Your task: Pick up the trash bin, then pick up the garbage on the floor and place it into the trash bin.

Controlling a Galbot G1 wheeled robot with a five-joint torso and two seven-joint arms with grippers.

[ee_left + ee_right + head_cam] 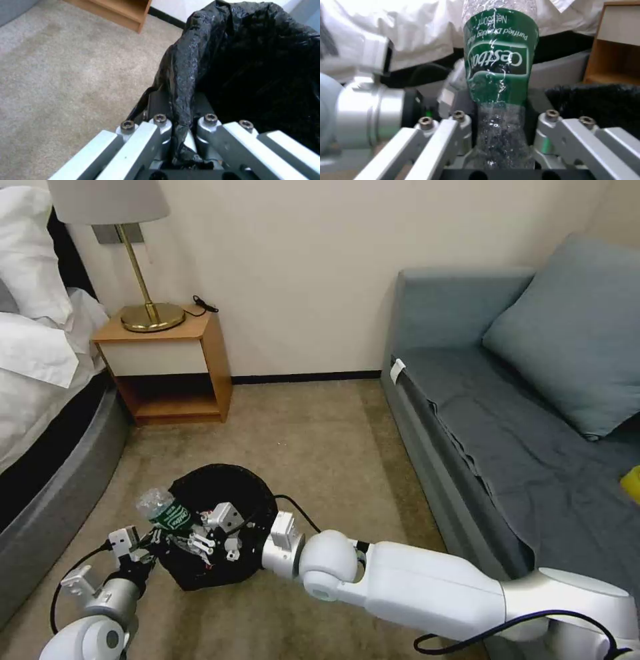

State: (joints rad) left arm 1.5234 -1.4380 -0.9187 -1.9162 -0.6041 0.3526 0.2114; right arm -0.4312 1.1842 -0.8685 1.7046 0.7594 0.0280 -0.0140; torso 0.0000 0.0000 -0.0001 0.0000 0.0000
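Note:
The trash bin, lined with a crinkly black bag, is tilted just above the carpet at the lower left. My left gripper is shut on its near rim; the left wrist view shows the bag-covered trash bin rim pinched in the left gripper. My right gripper reaches across the bin's mouth from the right and is opening around a piece of garbage, a crushed clear bottle with a green label. In the right wrist view the bottle stands up out of the right gripper, beside the bin's black edge.
A wooden nightstand with a brass lamp stands against the far wall. The bed runs along the left, and a grey-blue sofa along the right. Open carpet lies between them.

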